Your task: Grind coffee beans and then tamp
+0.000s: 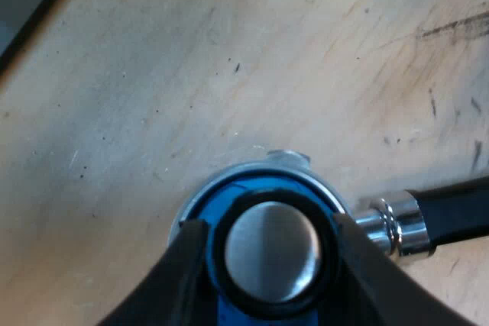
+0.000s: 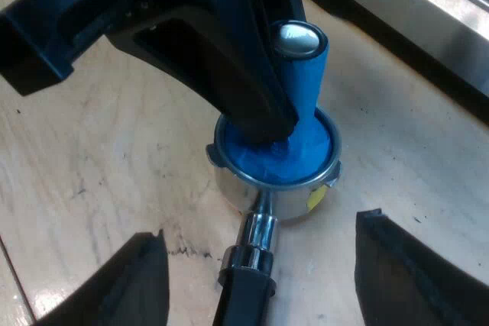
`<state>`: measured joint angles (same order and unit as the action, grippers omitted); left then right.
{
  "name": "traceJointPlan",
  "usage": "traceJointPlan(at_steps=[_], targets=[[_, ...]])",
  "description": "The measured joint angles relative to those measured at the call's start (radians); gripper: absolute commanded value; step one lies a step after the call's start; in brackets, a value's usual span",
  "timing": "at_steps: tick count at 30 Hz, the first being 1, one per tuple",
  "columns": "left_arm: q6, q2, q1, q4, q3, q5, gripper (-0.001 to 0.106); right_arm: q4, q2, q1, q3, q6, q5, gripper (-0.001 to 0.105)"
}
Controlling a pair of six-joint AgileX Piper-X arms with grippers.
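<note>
Left wrist view first: the left claw (image 1: 269, 227) is clenched on the blue tamper with the shiny metal cap (image 1: 271, 253), one black finger on each side of the cap's dark ring. The tamper sits down in the basket of the round metal holder with the dark handle (image 1: 393, 223), which lies on the pale wooden surface (image 1: 191, 74). Right wrist view: the right claw (image 2: 260, 230) is released, fingers wide apart and gripping nothing, hovering over the holder's handle, with the espresso machine (image 2: 428, 13) just beyond the basket. So nothing pins the holder down. My worry is that if the left arm pushes off-centre, the basket could rock or skid on the wood, and you'd get a lopsided tamp or grounds over the rim. The tamper's long axis runs roughly upright, cap up and blue base (image 2: 283, 154) in the basket, though I can't tell if it's dead square. The holder's long axis lies flat along the surface, with the handle pointing away from the machine and toward the right claw.
</note>
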<state>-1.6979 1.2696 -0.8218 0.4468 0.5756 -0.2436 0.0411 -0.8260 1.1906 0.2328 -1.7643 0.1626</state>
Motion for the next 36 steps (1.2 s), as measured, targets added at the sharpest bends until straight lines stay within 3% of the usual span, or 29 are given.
traceJointPlan(at_steps=[26,36], targets=[[0.0,-0.002,0.0,-0.012,-0.012,0.003,0.0,0.0,0.0,0.0,0.0,0.0,0.0,0.055],[0.0,-0.002,0.0,-0.028,-0.015,0.033,0.0,0.0,0.0,0.0,0.0,0.0,0.0,0.055]])
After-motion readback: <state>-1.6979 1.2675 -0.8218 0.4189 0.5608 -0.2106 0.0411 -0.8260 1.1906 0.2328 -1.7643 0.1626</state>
